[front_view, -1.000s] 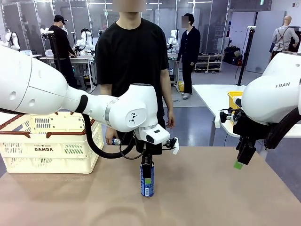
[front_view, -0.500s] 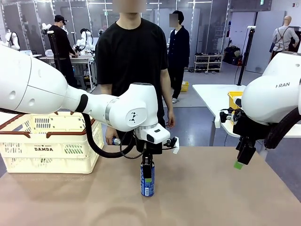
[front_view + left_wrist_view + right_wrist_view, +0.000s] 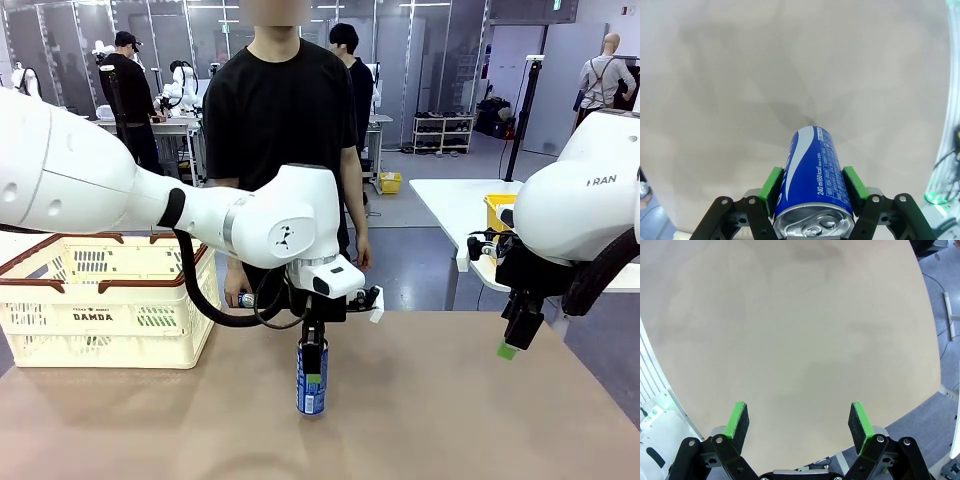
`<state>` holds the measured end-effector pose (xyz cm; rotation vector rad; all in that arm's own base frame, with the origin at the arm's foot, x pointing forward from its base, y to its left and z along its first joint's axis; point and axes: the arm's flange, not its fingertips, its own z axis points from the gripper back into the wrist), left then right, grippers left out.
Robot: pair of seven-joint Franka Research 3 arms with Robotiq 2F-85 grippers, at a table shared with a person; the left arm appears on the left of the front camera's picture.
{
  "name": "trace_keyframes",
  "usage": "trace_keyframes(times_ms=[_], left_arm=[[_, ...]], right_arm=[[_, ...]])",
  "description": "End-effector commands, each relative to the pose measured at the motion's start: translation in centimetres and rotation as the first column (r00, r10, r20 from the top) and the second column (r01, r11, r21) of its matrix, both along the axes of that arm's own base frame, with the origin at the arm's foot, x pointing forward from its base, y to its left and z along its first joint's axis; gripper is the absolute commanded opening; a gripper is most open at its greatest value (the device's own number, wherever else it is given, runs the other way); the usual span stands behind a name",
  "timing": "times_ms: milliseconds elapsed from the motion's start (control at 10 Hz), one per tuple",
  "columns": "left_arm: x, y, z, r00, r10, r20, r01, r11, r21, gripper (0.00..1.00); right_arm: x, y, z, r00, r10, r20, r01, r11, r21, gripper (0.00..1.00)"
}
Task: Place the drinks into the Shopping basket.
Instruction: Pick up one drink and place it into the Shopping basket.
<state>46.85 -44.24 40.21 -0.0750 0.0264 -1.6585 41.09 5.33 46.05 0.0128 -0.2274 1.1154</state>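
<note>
A blue drink can (image 3: 312, 385) with a silver top hangs upright just above the middle of the brown table. My left gripper (image 3: 313, 350) holds it from above. In the left wrist view the green pads (image 3: 773, 184) press both sides of the can (image 3: 812, 170), so my left gripper (image 3: 813, 182) is shut on it. The cream Shopping basket (image 3: 100, 285) with a brown rim and "DAMDA" on its side sits at the table's far left. My right gripper (image 3: 512, 345) hangs open above the right edge of the table, and nothing lies between its fingers (image 3: 797, 422).
A person in a black shirt stands at the far edge, with one hand (image 3: 243, 297) low behind my left arm holding a small object. A yellow container (image 3: 497, 210) sits on a white table at the back right. Bare tabletop (image 3: 450, 420) lies around the can.
My left arm has risen a little and the blue can has come up slightly with it. The right arm has not moved.
</note>
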Motion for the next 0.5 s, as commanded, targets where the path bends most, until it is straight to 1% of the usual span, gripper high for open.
trace_keyframes(times_ms=[0, 200, 300, 400], left_arm=[[-0.6, 0.5, 4.3, 1.000, -0.019, -0.003, 0.019, 1.000, -0.004, 0.00], [-1.0, 0.9, 8.7, 0.997, -0.072, 0.002, 0.072, 0.997, 0.012, 0.00], [-1.3, 0.9, 11.7, 0.995, -0.087, 0.054, 0.085, 0.996, 0.034, 0.00], [-1.6, 0.8, 14.5, 0.990, -0.114, 0.079, 0.113, 0.993, 0.018, 0.00]], right_arm=[[0.0, -0.1, 0.1, 1.000, 0.000, -0.003, 0.000, 1.000, 0.000, 1.00], [0.0, -0.1, 0.1, 1.000, 0.000, -0.003, 0.000, 1.000, 0.000, 1.00], [0.0, -0.1, 0.1, 1.000, 0.000, -0.003, 0.000, 1.000, 0.000, 1.00], [0.0, -0.1, 0.1, 1.000, 0.000, -0.003, 0.000, 1.000, 0.000, 1.00]])
